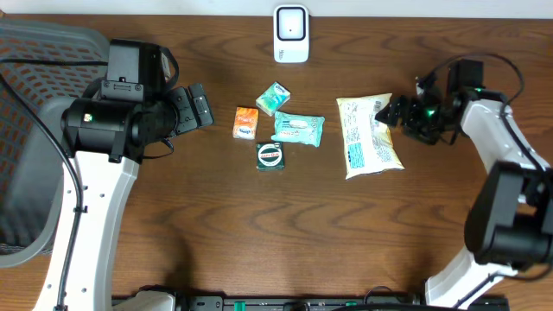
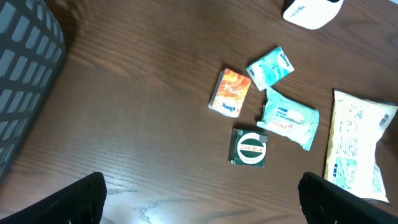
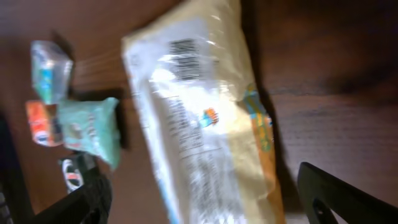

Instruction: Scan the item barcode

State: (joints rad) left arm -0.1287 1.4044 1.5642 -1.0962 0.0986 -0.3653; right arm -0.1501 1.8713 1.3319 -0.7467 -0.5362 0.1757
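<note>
the brown wooden table [image 1: 259,233] carries everything. a grey mesh basket [image 1: 34,130] stands behind the left gripper [image 1: 202,107], whose fingers are spread wide above bare wood, holding nothing. the cream packet [image 1: 370,136] lies flat ahead of the right gripper [image 1: 389,112], its near end between that gripper's wide-apart fingers, unclamped; its barcode [image 3: 181,46] faces up at the far end. the white scanner [image 1: 291,33] stands well off to that gripper's side. between both grippers lie teal wipes [image 1: 299,130], an orange pack [image 1: 246,122], a dark green box [image 1: 270,156] and a small teal pack [image 1: 273,98].
</note>
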